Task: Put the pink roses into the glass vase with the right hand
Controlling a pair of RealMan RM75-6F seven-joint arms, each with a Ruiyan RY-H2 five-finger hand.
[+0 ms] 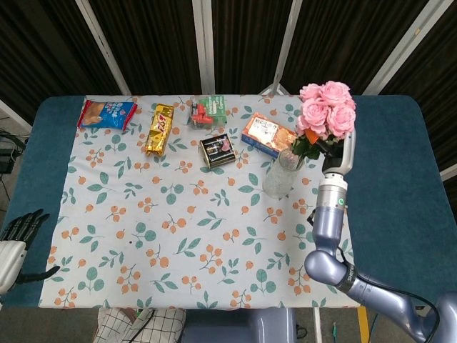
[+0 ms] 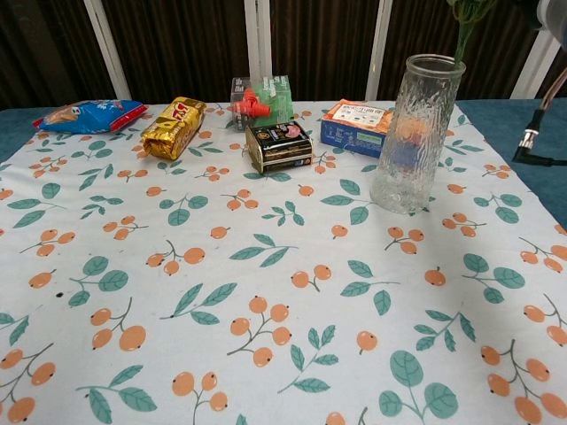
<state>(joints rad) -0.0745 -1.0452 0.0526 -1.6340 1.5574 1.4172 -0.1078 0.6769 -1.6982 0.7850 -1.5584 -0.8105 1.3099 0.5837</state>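
Observation:
The bunch of pink roses (image 1: 327,107) hangs above and to the right of the ribbed glass vase (image 1: 283,174), which stands upright on the floral tablecloth. My right hand (image 1: 331,148) grips the stems just under the blossoms and is mostly hidden by them. In the chest view a green stem (image 2: 462,40) slants down to the right side of the rim of the vase (image 2: 415,133); whether its tip is inside I cannot tell. At the table's front left corner, my left hand (image 1: 18,239) hovers with fingers spread and nothing in it.
Behind the vase lie an orange box (image 1: 265,135), a black box (image 1: 218,150), a red-and-green pack (image 1: 207,112), a gold packet (image 1: 161,128) and a blue snack bag (image 1: 107,113). The cloth (image 1: 178,236) covers the table's middle; blue table edge shows at both sides.

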